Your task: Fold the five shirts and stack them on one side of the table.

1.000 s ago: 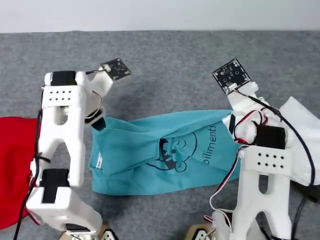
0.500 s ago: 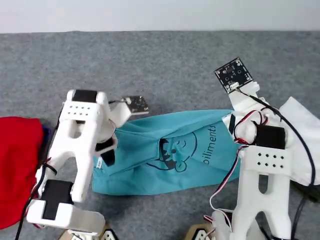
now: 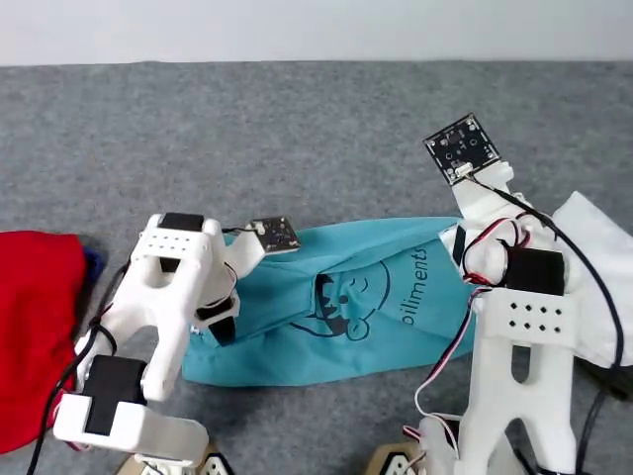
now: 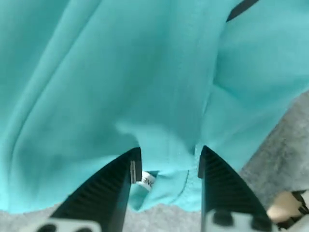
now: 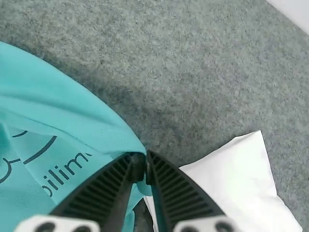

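A teal shirt (image 3: 336, 307) with a dark print lies crumpled across the middle of the grey table (image 3: 326, 129). My left gripper (image 3: 223, 317) is low over the shirt's left end. In the left wrist view it (image 4: 166, 154) stands open, its fingers astride a ridge of teal cloth (image 4: 145, 87) beside a small white label (image 4: 147, 180). My right gripper (image 3: 457, 247) is at the shirt's right end. In the right wrist view it (image 5: 141, 162) is shut on the teal shirt's edge (image 5: 48, 121).
A red shirt (image 3: 35, 317) lies at the table's left edge with something dark blue (image 3: 91, 262) beside it. A white shirt (image 3: 598, 267) lies at the right, close to the right gripper, also seen as white cloth (image 5: 227, 179). The table's back half is bare carpet.
My left arm has swung from behind the shirt's left corner forward and right, and now sits low over the shirt's left end. The right arm has kept still.
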